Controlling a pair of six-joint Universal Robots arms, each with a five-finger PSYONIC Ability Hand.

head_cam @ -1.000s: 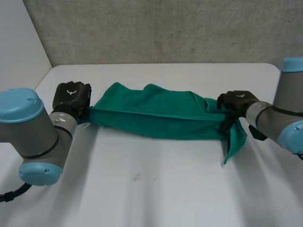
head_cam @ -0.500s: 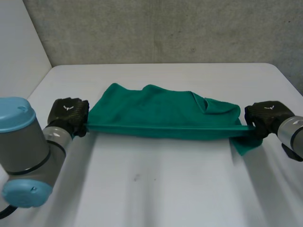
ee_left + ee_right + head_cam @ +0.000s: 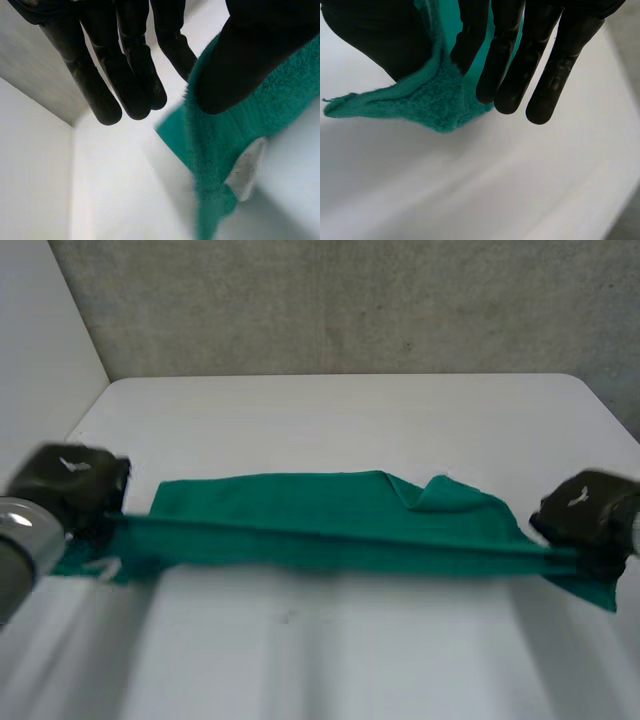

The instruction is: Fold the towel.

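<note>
A green towel (image 3: pixel 330 525) is stretched taut across the white table (image 3: pixel 330 420) between my two hands, its near edge lifted and its far part lying on the table. My left hand (image 3: pixel 65 485) holds the towel's left end. In the left wrist view its thumb (image 3: pixel 250 55) pinches the green cloth (image 3: pixel 225 135) against a finger, and a white label (image 3: pixel 245 172) hangs below. My right hand (image 3: pixel 585 515) holds the right end. There the towel (image 3: pixel 425 100) is pinched between thumb and finger, with the other fingers (image 3: pixel 555 65) straight.
A grey wall (image 3: pixel 350 300) runs along the table's far edge and a white wall (image 3: pixel 40 340) stands at the left. Bare table lies in front of the towel and behind it.
Both hands have moved nearer to me and further apart, drawing the towel taut and flatter. The right hand still holds the towel's right end.
</note>
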